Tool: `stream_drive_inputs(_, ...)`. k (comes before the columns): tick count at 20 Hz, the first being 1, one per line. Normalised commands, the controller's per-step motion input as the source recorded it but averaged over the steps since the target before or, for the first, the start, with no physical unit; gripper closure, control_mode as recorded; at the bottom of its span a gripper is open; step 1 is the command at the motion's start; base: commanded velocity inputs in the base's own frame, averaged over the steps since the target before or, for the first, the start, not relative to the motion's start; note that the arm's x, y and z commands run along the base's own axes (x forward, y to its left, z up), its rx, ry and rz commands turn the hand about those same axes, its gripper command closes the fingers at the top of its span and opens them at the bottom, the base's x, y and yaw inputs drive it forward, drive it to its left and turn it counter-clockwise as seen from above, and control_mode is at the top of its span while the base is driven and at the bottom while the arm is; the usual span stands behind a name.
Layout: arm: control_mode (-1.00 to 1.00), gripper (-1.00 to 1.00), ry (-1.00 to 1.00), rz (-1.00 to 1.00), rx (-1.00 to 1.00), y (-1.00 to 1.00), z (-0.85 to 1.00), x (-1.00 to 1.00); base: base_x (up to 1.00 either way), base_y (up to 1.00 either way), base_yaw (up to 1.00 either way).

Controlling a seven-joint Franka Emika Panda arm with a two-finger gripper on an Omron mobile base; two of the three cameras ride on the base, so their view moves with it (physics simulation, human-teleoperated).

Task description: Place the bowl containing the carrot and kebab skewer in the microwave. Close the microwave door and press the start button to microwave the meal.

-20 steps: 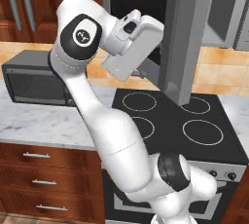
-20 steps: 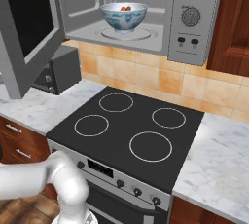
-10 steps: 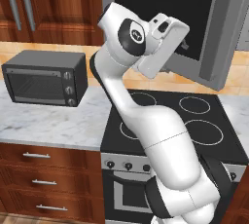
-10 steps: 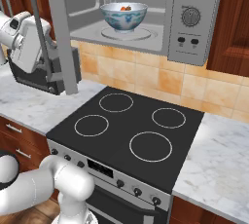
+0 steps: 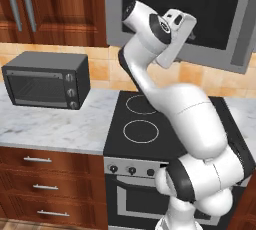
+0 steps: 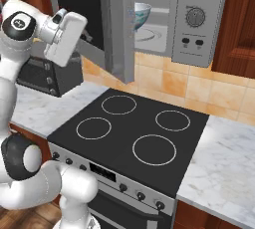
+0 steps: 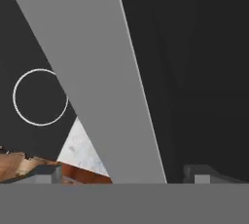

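Swung further shut since a second ago, the silver-grey microwave door (image 6: 117, 24) half hides the blue-patterned white bowl (image 6: 141, 14) inside; the gripper (image 7: 121, 172), fingers spread wide and empty, presses against it.

toaster oven (image 5: 46, 80): set on marble counter (image 5: 50, 129), left of stove | stove (image 6: 133, 136): black cooktop, four rings marked | drawers (image 5: 45, 186): wood, metal handles fitted | backsplash (image 6: 199, 88): tan tiles

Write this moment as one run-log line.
bowl: inside microwave | microwave door: partly closed | gripper: jaws open, at door | start button: unpressed
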Motion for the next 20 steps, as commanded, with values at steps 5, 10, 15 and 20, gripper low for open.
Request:
stream_drive_inputs(5,-1.00,-1.00,0.00,0.21,0.04,-0.50,0.00,1.00,0.00,0.00,0.00)
stream_drive_inputs(10,-1.00,-1.00,0.00,0.20,0.04,-0.42,-0.01,1.00,0.00,0.00,0.00)
stream_drive_inputs(15,-1.00,-1.00,0.00,0.23,0.08,-0.45,-0.08,1.00,0.00,0.00,0.00)
stream_drive_inputs(20,-1.00,-1.00,-0.10,0.25,0.10,-0.57,-0.25,0.55,0.00,0.00,0.00)
